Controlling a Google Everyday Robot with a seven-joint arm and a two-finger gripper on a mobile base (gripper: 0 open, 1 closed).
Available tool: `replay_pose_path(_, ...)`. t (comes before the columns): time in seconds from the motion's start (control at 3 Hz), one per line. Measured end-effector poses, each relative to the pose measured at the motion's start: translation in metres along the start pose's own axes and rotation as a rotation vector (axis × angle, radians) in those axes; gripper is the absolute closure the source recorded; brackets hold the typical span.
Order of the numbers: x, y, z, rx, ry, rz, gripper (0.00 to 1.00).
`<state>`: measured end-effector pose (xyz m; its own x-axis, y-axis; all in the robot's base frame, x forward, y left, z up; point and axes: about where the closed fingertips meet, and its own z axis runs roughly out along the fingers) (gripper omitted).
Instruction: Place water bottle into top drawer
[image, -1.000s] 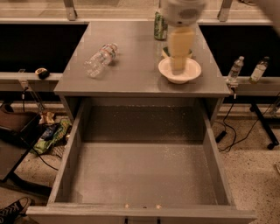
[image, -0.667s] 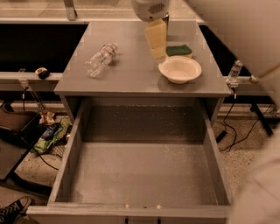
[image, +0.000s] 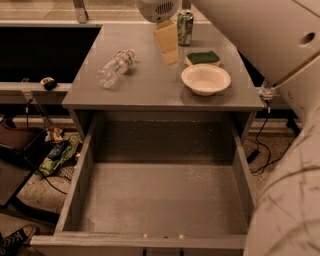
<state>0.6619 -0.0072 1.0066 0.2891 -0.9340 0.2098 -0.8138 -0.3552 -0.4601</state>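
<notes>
Water bottle lying left of the bowl on our bench, tool beyond the bowl, we cannot tell its state, top drawer pulled out below the bowl

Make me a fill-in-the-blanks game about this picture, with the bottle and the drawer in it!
1. The bottle lies on its ____ on the cabinet.
2. The drawer below is pulled ____.
3. The gripper hangs over the cabinet, next to the ____ can.
4. The sponge sits just behind a bowl that is ____ in colour.

Missing words: side; open; green; white.
</notes>
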Motion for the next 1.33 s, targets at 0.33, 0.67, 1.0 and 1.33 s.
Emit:
replay_pose_path(0.33,0.000,-0.011,0.007,0.041,0.040,-0.044,0.00)
replay_pose_path(0.67,0.001,-0.045,0.022,0.140,0.154,-0.233,0.00)
replay_pose_path(1.0,0.004,-0.080,0.041,0.157,0.216,-0.386,0.00)
replay_pose_path(1.33,0.000,-0.113,0.063,0.154,0.214,-0.505,0.00)
